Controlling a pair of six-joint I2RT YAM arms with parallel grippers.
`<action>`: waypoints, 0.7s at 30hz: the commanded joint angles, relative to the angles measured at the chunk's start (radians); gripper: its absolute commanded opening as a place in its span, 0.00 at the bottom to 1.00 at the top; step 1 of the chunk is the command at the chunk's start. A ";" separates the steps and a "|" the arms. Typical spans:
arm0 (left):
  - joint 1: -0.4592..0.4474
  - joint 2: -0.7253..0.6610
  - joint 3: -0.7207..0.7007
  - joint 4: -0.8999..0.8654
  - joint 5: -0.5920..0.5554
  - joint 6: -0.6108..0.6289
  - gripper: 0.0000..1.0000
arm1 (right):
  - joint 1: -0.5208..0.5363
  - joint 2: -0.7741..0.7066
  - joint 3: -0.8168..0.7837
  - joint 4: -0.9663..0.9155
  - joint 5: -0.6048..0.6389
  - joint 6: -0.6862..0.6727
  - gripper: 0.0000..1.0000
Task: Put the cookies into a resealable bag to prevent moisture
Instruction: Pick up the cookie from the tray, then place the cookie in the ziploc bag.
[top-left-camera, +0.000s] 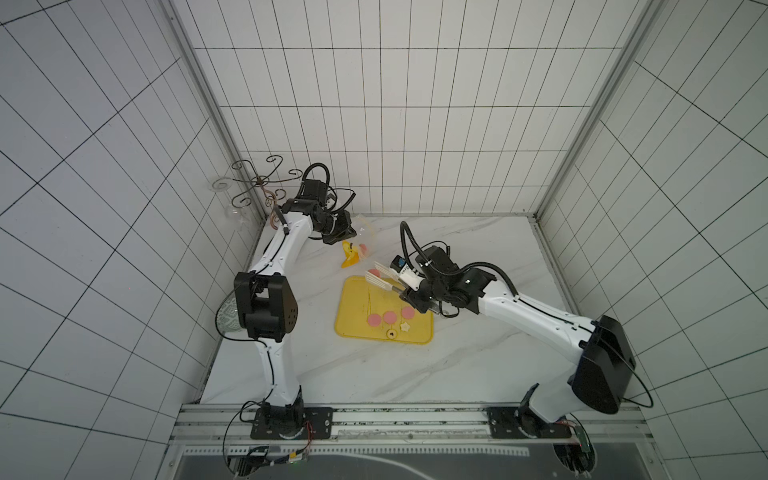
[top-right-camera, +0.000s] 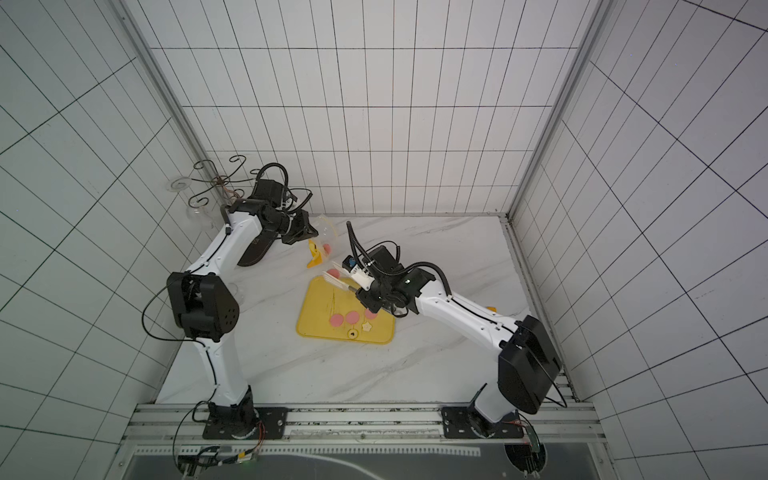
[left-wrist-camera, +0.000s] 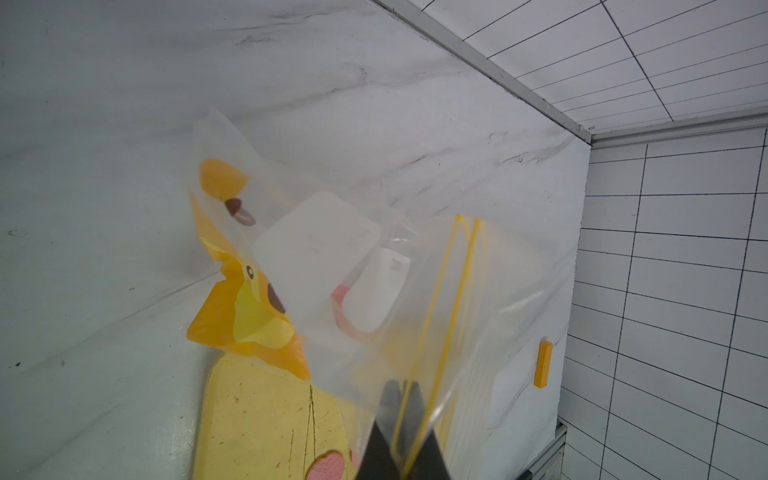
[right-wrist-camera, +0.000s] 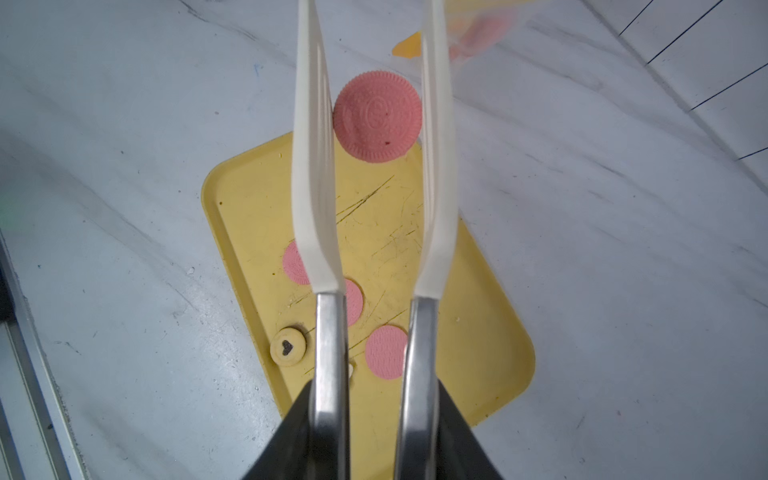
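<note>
Robot lab cell: grid-lined white wall panels (top-left-camera: 374, 104) enclose a marble-look counter (top-left-camera: 478, 353); left arm (top-left-camera: 286, 237) and right arm (top-left-camera: 536, 307) bolt onto a rail (top-left-camera: 411, 419).

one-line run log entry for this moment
left gripper: shut on resealable bag | right gripper: shut on tongs | tongs: pink cookie between tips | tray: three pink cookies on it

Both top views look down from high overhead. Both wrist cameras sit close, sharing the flat yellow rectangular tray (right-wrist-camera: 478, 332).
</note>
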 joint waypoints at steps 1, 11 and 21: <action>-0.014 0.025 0.032 -0.028 -0.023 0.031 0.00 | -0.040 -0.039 0.036 -0.013 -0.004 0.010 0.40; -0.062 -0.001 0.005 -0.048 -0.028 0.048 0.00 | -0.130 0.094 0.274 0.003 -0.064 -0.025 0.40; -0.079 -0.011 0.003 -0.059 -0.026 0.053 0.00 | -0.159 0.212 0.407 0.014 -0.119 -0.033 0.40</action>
